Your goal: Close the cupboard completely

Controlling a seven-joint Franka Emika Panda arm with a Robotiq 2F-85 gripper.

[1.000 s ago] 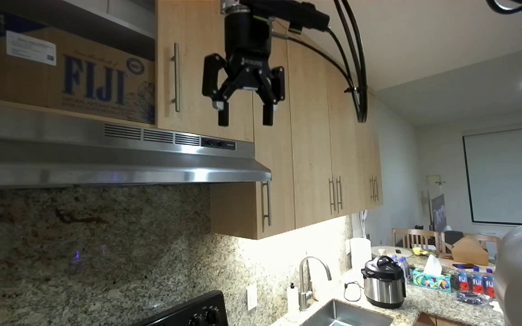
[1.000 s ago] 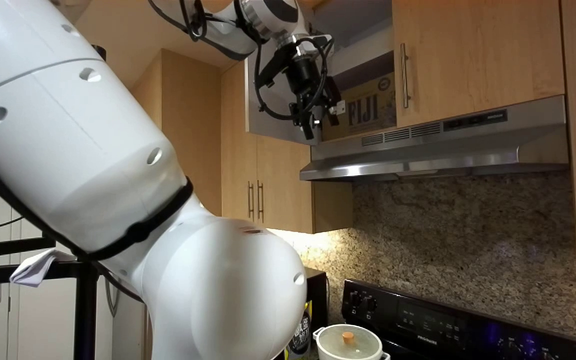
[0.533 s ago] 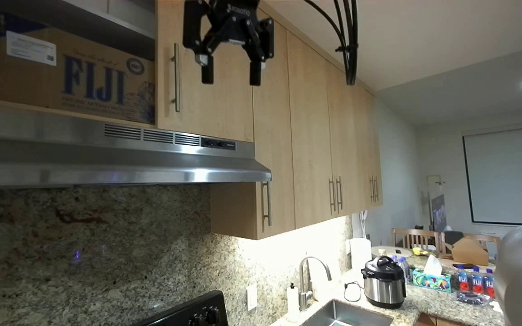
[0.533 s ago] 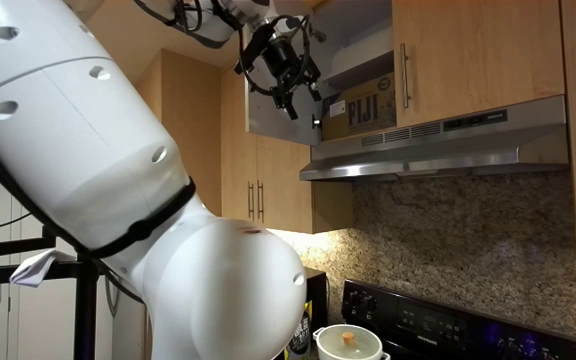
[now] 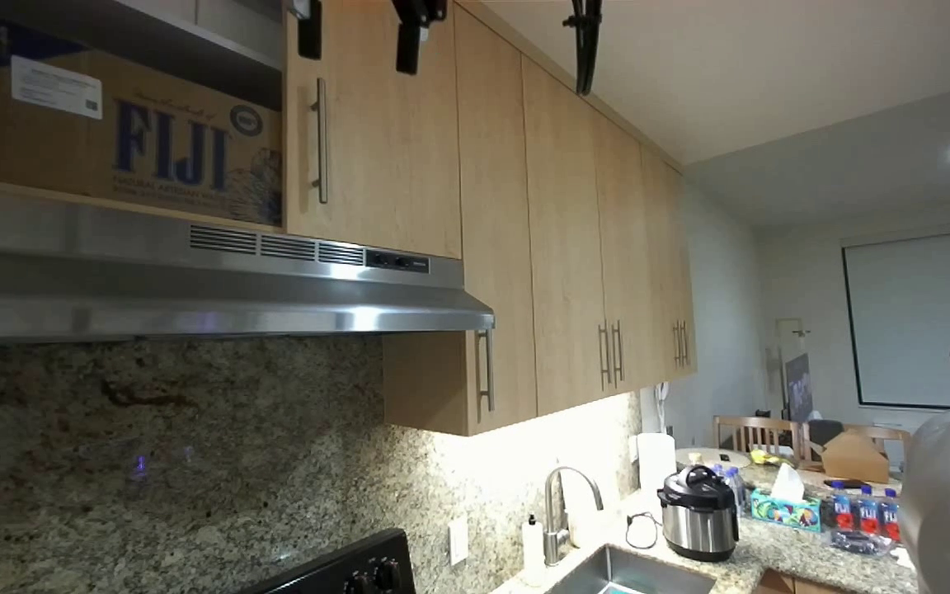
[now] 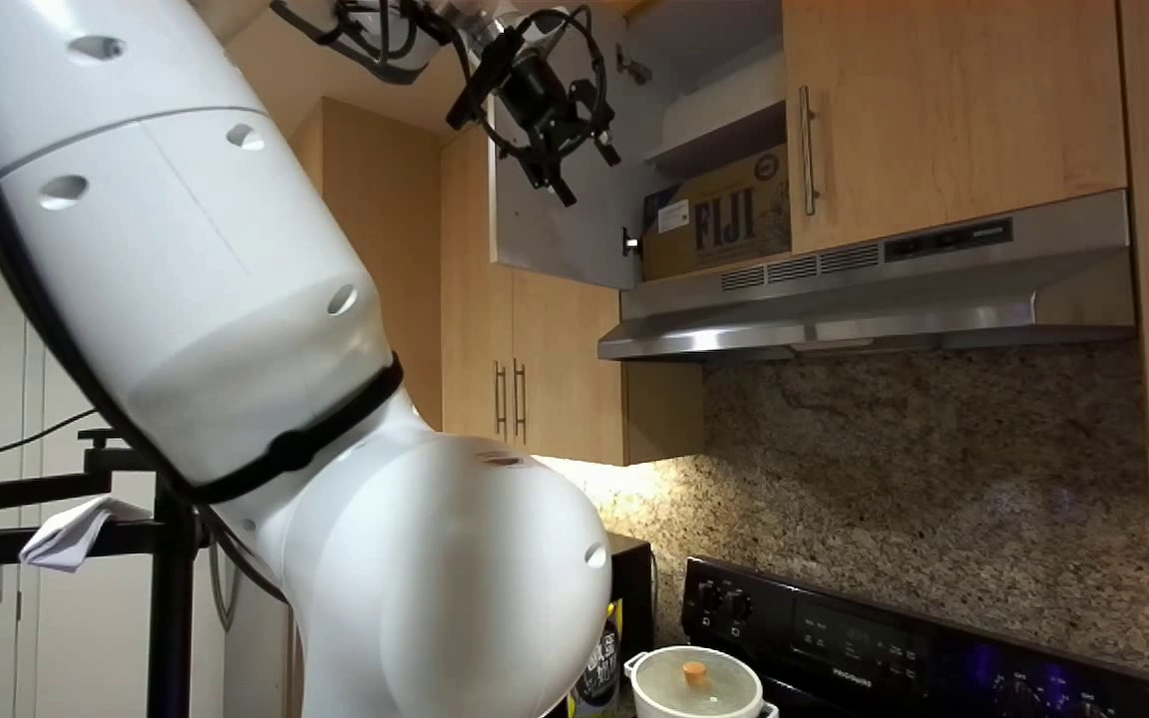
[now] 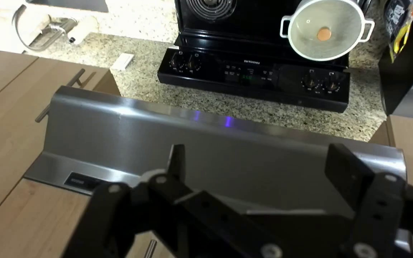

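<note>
The gripper (image 7: 256, 157), spread wide and empty, could knock the open cupboard door (image 6: 589, 224) further out if it rounds the door's free edge too closely.

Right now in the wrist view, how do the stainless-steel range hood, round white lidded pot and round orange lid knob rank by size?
1. Range hood, partly hidden by the black fingers
2. White pot
3. Orange knob
</note>
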